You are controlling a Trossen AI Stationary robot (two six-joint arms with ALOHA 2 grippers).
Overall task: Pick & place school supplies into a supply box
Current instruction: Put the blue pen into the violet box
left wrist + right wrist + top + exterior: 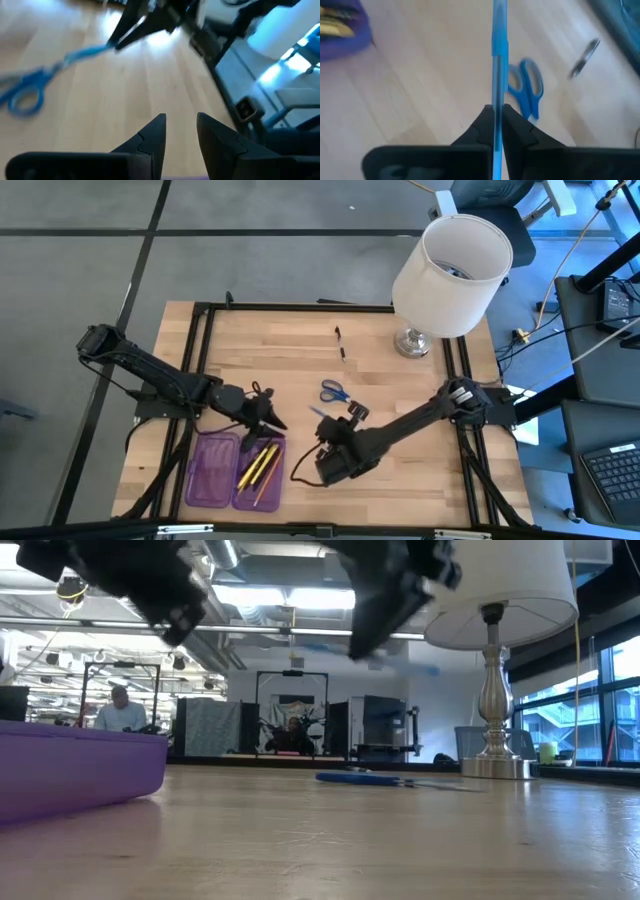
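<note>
The right hand (pixel 494 116) is clamped closed mid-table, while the left hand (pixel 181 127), slightly parted, hovers nearby.

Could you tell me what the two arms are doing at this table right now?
The right gripper has its jaws shut on a blue pen, held above the wooden table beside the purple supply box. The box lies open with yellow and orange pencils already in one half. The left gripper hovers over the box's edge, jaws slightly apart and empty. The blue-handled scissors and a black pen lie on the table, near the white lamp.
</note>
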